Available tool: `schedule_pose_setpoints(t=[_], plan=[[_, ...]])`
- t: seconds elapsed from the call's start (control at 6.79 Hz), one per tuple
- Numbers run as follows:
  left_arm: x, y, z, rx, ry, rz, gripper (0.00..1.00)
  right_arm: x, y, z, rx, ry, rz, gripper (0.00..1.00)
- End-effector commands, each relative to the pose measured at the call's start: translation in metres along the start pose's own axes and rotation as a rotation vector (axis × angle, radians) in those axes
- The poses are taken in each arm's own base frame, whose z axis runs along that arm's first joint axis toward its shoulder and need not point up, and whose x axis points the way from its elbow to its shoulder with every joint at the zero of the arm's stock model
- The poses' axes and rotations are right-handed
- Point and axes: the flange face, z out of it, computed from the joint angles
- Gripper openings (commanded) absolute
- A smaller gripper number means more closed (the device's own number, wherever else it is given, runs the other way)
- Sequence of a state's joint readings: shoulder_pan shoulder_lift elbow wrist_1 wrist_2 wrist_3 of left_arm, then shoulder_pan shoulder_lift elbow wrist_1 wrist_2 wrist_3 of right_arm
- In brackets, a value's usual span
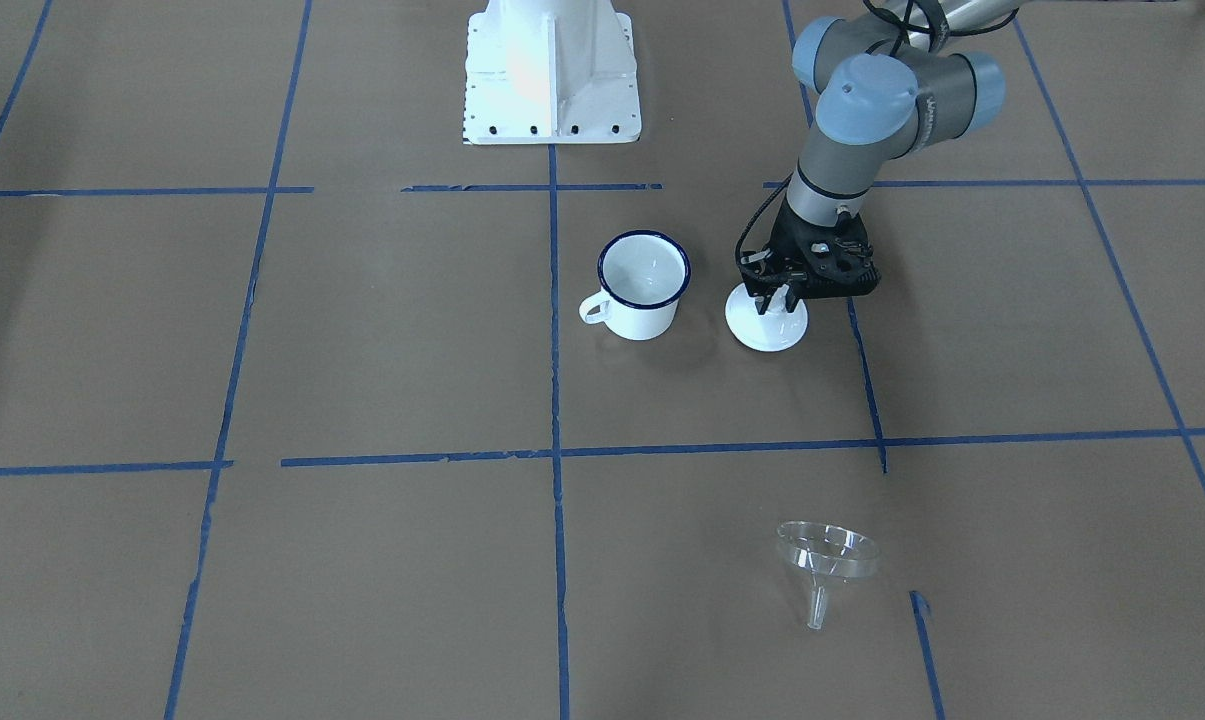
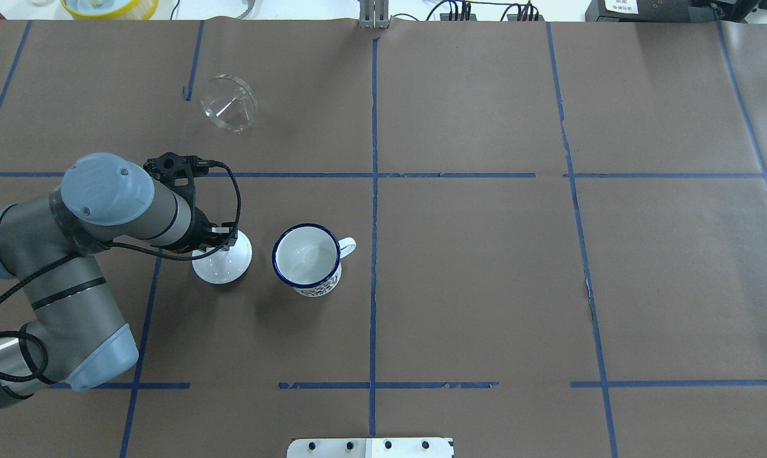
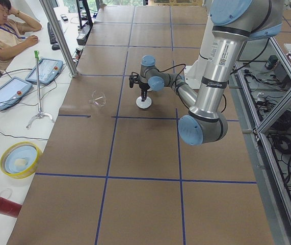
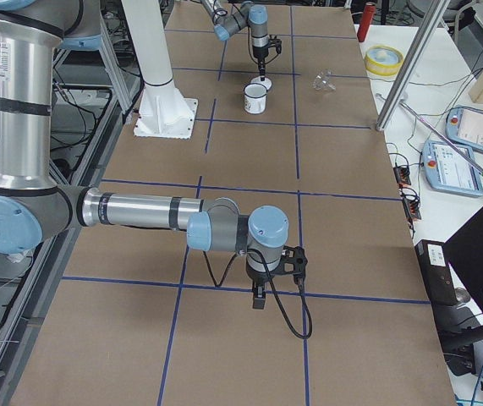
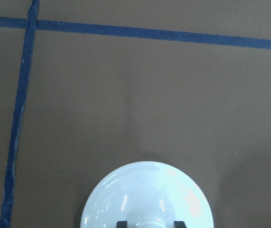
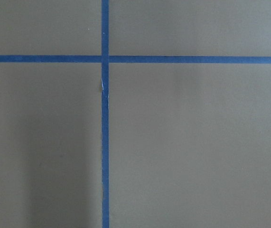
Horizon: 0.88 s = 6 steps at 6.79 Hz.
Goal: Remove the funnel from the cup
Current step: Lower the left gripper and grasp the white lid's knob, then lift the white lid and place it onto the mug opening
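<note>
The clear funnel lies on its side on the brown paper, far from the cup, and also shows in the overhead view. The white cup with a dark blue rim stands upright and empty. My left gripper is beside the cup, straight above a white knobbed lid that rests on the table. In the left wrist view its fingertips sit against both sides of the lid's knob. My right gripper hangs over bare paper far from everything; I cannot tell whether it is open or shut.
The robot's white base plate is behind the cup. Blue tape lines cross the paper. A yellow bowl and a seated operator are beyond the table's far edge.
</note>
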<state>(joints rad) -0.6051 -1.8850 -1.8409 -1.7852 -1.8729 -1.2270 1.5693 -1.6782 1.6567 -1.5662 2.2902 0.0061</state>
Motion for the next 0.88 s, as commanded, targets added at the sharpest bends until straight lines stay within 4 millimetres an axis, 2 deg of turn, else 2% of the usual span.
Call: schedule_pose_setpoints(t=[0.0,0.15,0.29,0.44,0.59,0.74], plan=[[0.014,0.006,-0.056,0.001,-0.017,-0.006,0.0,0.0,0.0,0.0,0.0,0.0,0.0,1.0],[0.037,0.011,-0.095,-0.007,-0.037,-0.014,0.0,0.0,0.0,0.0,0.0,0.0,0.0,1.0],[0.08,0.004,-0.128,-0.018,-0.064,-0.036,0.0,0.0,0.0,0.0,0.0,0.0,0.0,1.0],[0.114,0.005,-0.149,-0.02,-0.055,-0.103,0.0,0.0,0.0,0.0,0.0,0.0,0.0,1.0],[0.146,0.001,-0.143,-0.029,-0.049,-0.183,0.0,0.0,0.0,0.0,0.0,0.0,0.0,1.0],[0.182,-0.001,-0.122,-0.051,-0.073,-0.205,0.0,0.0,0.0,0.0,0.0,0.0,0.0,1.0]])
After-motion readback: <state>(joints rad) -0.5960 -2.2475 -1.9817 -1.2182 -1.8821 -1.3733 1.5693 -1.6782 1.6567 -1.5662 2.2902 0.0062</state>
